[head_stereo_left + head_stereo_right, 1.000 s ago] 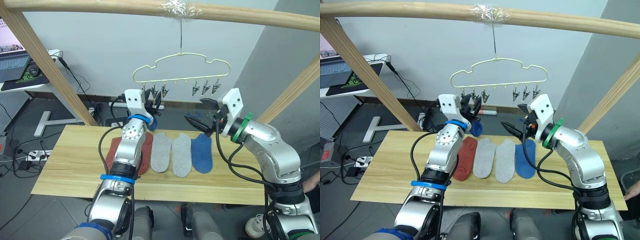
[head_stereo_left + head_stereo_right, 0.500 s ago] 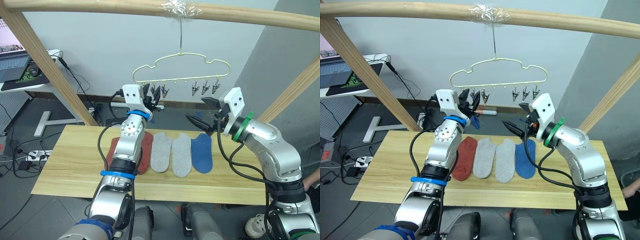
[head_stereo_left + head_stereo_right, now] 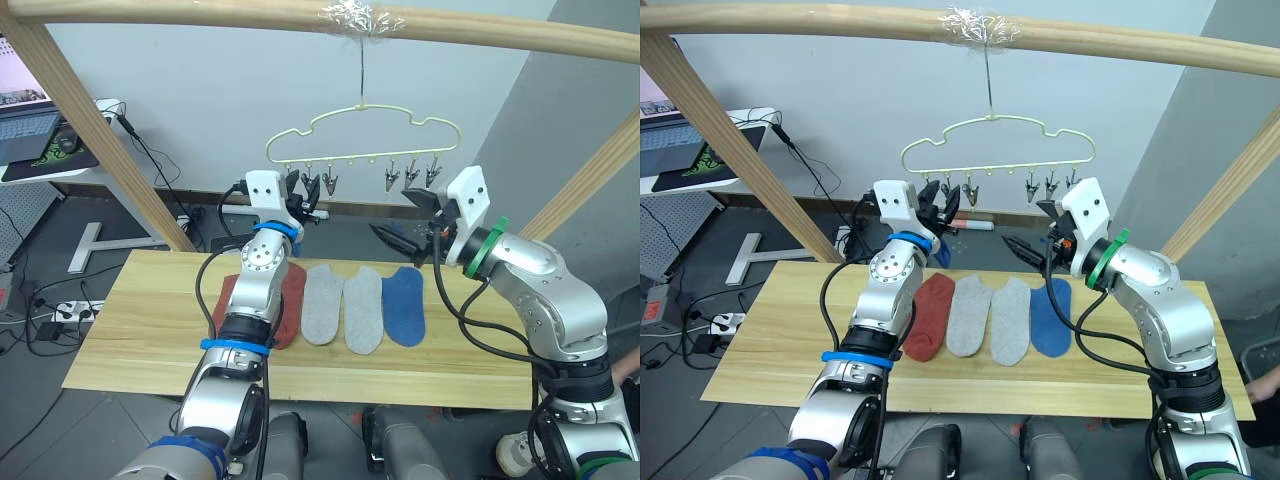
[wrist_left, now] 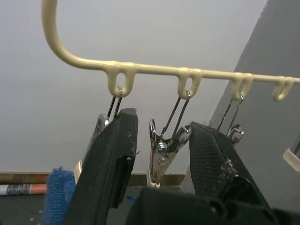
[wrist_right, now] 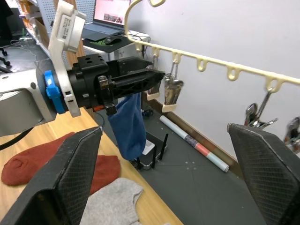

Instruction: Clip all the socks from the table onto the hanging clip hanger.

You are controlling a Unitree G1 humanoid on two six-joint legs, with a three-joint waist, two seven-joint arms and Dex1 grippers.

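Observation:
The pale-yellow clip hanger (image 3: 362, 135) hangs by its hook from the top pole. My left gripper (image 4: 161, 140) is raised to its left end, open, with one metal clip (image 4: 164, 150) between the fingers. A blue sock (image 5: 129, 126) dangles beside that gripper; what holds its top is hidden behind the fingers. My right gripper (image 3: 398, 218) hovers open and empty below the right-hand clips (image 3: 410, 178). On the table (image 3: 140, 320) lie a rust-red sock (image 3: 292, 300) partly behind my left arm, two grey socks (image 3: 322, 305) (image 3: 363, 310) and a blue sock (image 3: 403, 305).
Thick wooden poles frame the scene: a top beam (image 3: 200, 12), a slanted pole at the left (image 3: 100, 130) and another at the right (image 3: 590, 180). A desk with a laptop (image 3: 30, 125) stands at the back left. Cables lie on the floor behind the table.
My left gripper has barely moved at the clips, and the blue sock has stayed beside it. My right gripper has lifted slightly.

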